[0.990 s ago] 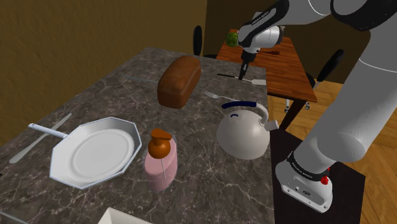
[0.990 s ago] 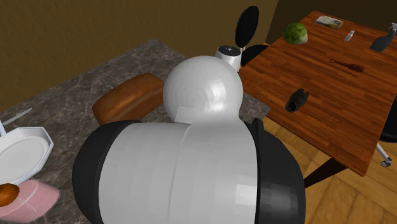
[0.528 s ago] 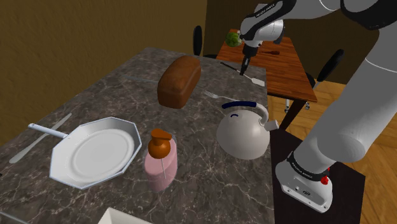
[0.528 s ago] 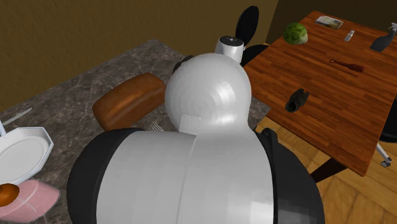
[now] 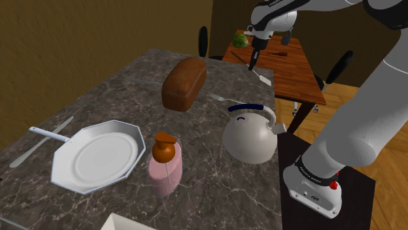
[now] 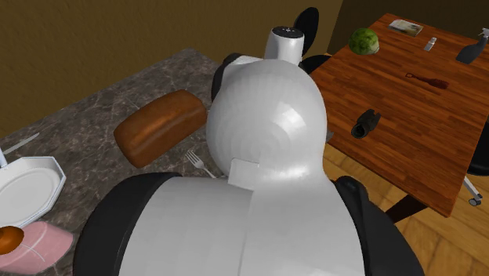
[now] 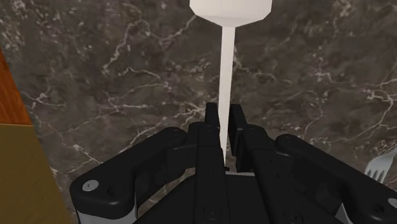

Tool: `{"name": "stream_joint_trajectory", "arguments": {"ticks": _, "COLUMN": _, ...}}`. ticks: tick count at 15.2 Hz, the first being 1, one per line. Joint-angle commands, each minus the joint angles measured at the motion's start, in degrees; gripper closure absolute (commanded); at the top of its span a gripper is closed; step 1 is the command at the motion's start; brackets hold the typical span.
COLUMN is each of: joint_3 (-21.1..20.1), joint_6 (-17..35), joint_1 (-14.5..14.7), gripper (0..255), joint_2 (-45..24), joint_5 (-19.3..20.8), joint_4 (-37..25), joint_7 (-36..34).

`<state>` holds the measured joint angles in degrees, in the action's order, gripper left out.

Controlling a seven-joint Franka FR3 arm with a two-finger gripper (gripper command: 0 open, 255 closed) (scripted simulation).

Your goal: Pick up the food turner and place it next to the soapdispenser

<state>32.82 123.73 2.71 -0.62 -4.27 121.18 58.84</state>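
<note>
The black gripper (image 7: 222, 124) pinches the thin white handle of the turner (image 7: 226, 57) between its two fingers (image 7: 210, 121). The turner's wide flat end points away from the hand, over the dark stone table (image 5: 216, 183). In the shoulder view the gripper and turner are at the far end of that table, at 2 o'clock from the brown bread (image 5: 184, 83). The soap bottle (image 5: 164, 164) stands well apart, at 7 o'clock from the gripper. A fork (image 5: 222, 98) lies on the way between them, with the bread at its 10 o'clock and a white kettle (image 5: 248, 134) at its 5 o'clock. A white pan (image 5: 98, 157) sits at 9 o'clock from the soap bottle, just beside it. A wooden table (image 5: 297, 68) stands behind the gripper.
</note>
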Motion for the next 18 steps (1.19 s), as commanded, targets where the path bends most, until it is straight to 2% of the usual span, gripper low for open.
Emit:
{"name": "stream_joint_trajectory", "arguments": {"ticks": 1, "joint_3": -0.1, "joint_6": -1.4, "joint_1": 0.1, "gripper": 255, "joint_2": 0.6, "joint_5": 0.5, "joint_4": -0.9, "joint_7": -0.5}}
{"name": "stream_joint_trajectory", "arguments": {"ticks": 18, "joint_3": -0.5, "joint_6": -14.1, "joint_1": 0.3, "gripper": 255, "joint_2": 4.4, "joint_5": 3.1, "joint_4": -10.5, "joint_7": -2.8}}
